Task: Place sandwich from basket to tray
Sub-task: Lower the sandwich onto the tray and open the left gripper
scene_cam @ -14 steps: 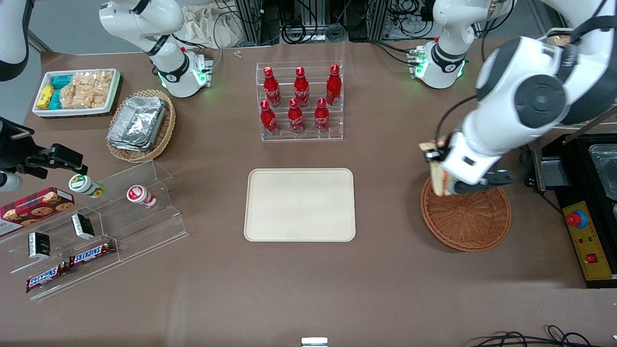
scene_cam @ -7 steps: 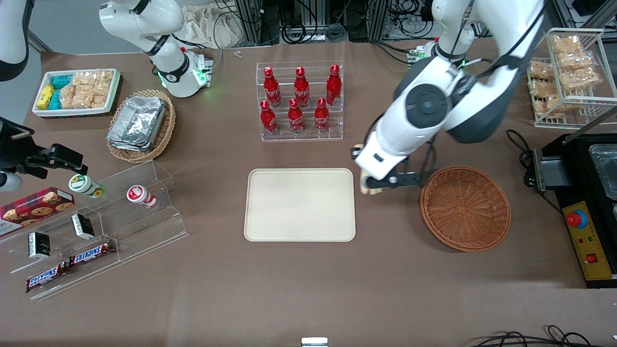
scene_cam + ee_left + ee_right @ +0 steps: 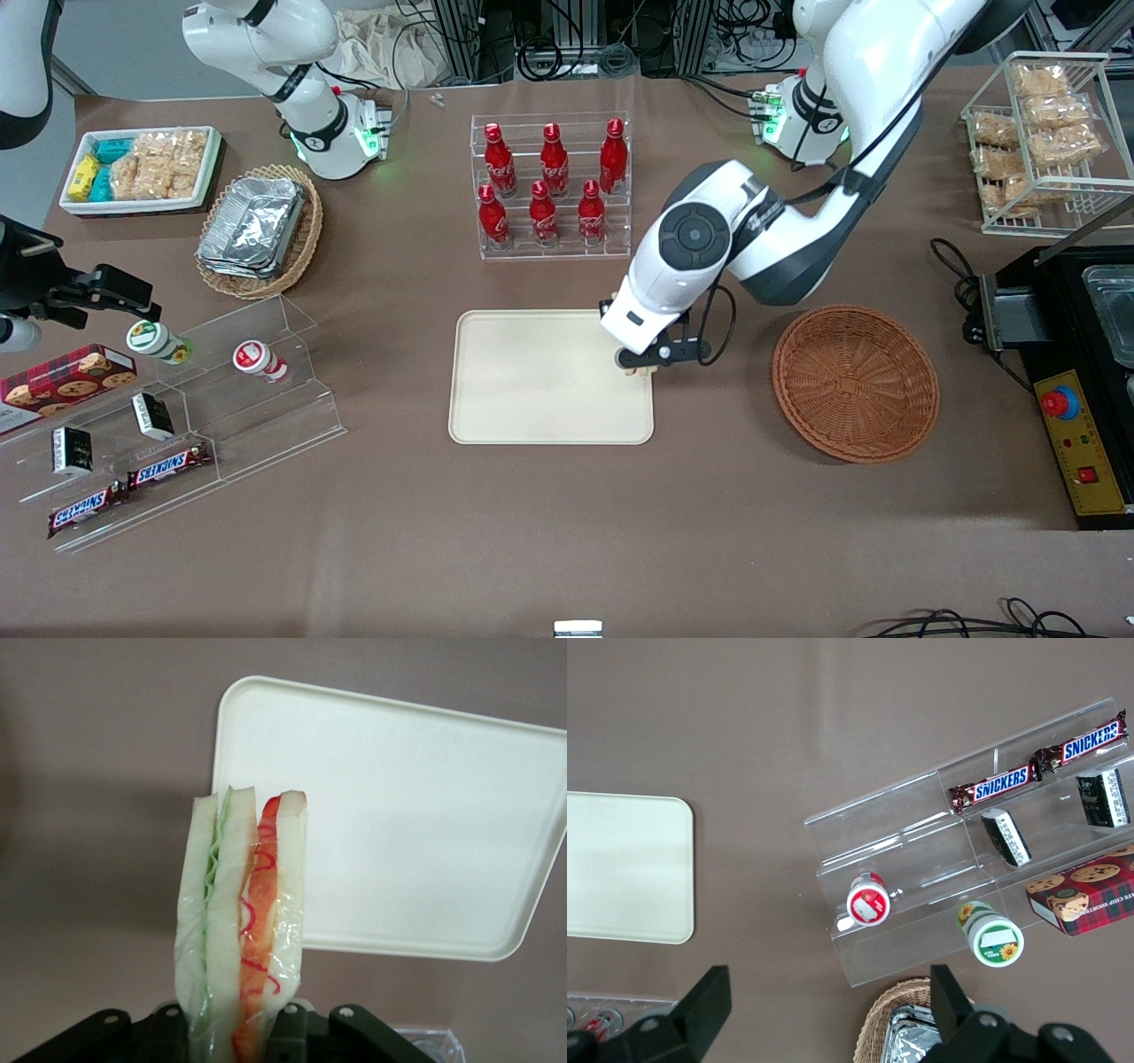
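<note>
While our gripper [image 3: 640,361] hangs over the tray's [image 3: 532,381] edge nearest the empty basket [image 3: 856,383], its fingers [image 3: 288,1028] pinch the sandwich [image 3: 241,930].

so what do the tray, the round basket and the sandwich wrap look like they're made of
Tray: smooth matte cream, probably moulded plastic or pulp; no gloss or grain shows.
Basket: reddish-brown woven wicker, with visible radiating strands.
Sandwich: pale bread layers under a clear, shiny, wrinkled film, likely plastic wrap. The gripper holds it over the tray's edge nearest the basket.
</note>
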### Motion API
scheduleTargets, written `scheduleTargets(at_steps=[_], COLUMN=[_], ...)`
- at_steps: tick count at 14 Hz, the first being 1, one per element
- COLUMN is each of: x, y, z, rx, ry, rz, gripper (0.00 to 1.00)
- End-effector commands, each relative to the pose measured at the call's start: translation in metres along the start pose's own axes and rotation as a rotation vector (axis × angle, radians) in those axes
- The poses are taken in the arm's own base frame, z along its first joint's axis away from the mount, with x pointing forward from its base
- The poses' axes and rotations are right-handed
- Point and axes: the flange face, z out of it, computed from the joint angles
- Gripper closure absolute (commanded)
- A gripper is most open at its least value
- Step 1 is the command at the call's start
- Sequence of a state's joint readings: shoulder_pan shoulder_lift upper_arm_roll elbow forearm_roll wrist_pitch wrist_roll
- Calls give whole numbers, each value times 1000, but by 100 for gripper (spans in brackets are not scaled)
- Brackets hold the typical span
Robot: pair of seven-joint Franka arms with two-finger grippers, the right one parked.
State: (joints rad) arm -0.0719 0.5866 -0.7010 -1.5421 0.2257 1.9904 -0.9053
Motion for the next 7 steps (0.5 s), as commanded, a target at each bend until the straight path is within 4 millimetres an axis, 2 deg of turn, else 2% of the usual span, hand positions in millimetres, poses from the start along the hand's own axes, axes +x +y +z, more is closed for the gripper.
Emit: scheduleTargets(at_steps=[1,3,5,7], x=[13,23,26,28], y=[8,6,5,12], z=[45,86,108,126], rx=[0,16,18,1], ry=[30,40,31,35], rz=[37,62,76,90], gripper=[100,100,100,100])
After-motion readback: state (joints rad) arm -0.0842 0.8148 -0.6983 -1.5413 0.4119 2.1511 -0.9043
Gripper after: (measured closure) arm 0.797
